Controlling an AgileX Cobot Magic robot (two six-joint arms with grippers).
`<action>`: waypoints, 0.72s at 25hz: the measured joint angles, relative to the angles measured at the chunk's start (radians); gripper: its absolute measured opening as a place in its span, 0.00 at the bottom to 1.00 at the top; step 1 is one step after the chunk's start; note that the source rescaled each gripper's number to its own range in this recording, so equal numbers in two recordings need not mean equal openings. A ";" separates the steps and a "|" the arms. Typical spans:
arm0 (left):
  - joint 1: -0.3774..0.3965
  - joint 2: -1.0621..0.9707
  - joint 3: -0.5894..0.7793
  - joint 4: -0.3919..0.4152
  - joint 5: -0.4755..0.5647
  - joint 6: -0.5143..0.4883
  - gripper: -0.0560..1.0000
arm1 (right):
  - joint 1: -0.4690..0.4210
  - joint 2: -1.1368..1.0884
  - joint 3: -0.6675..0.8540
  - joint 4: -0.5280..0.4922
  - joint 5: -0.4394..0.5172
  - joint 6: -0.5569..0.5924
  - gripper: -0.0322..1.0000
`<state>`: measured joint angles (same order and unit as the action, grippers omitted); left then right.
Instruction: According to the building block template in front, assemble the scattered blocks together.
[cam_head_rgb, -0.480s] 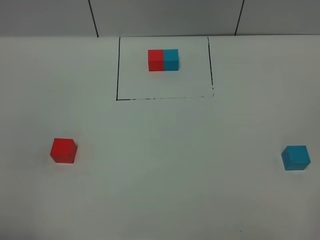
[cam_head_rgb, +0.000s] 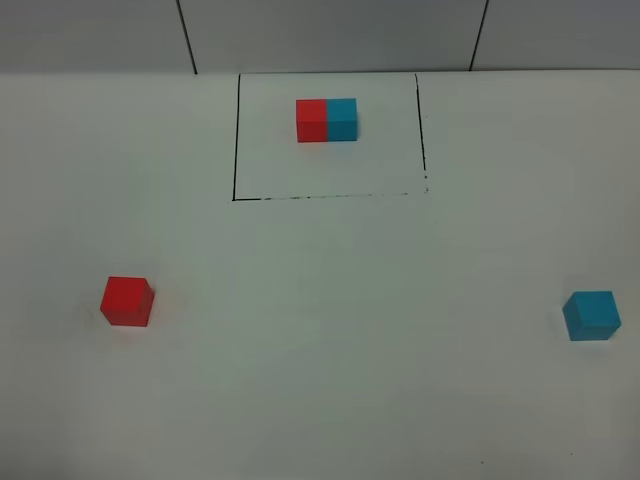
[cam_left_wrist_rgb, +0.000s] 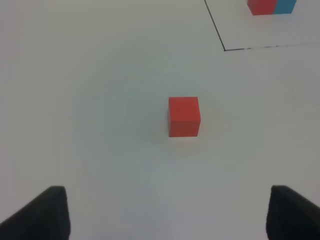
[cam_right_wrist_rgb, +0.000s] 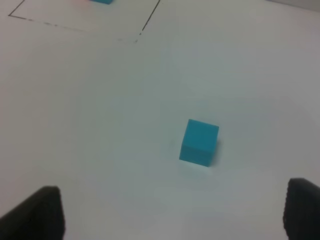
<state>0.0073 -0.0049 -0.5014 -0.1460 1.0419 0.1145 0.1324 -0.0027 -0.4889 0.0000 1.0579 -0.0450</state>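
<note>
The building block template (cam_head_rgb: 326, 120) is a red and cyan pair joined side by side inside a thin black drawn frame at the far middle of the table; part of it shows in the left wrist view (cam_left_wrist_rgb: 272, 6). A loose red cube (cam_head_rgb: 127, 301) (cam_left_wrist_rgb: 184, 116) rests at the left, a loose cyan cube (cam_head_rgb: 591, 316) (cam_right_wrist_rgb: 199, 142) at the right. My left gripper (cam_left_wrist_rgb: 167, 215) is open with the red cube ahead of its fingertips (cam_left_wrist_rgb: 45, 215). My right gripper (cam_right_wrist_rgb: 172, 215) is open, the cyan cube ahead of it. Neither gripper shows in the high view.
The white table (cam_head_rgb: 340, 350) carries the black drawn frame line (cam_head_rgb: 330, 196) around the template. A grey wall with dark seams (cam_head_rgb: 186, 35) stands behind the table's far edge.
</note>
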 joint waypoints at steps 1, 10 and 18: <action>0.000 0.002 0.000 0.000 -0.001 0.000 0.84 | 0.000 0.000 0.000 0.000 0.000 0.000 1.00; 0.000 0.349 -0.148 0.000 -0.012 -0.035 0.84 | 0.000 0.000 0.000 0.000 0.000 0.000 1.00; -0.001 0.929 -0.353 -0.076 0.066 -0.044 0.84 | 0.000 0.000 0.000 0.000 0.000 0.000 1.00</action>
<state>0.0060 0.9242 -0.8545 -0.2222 1.1074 0.0710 0.1324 -0.0027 -0.4889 0.0000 1.0579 -0.0450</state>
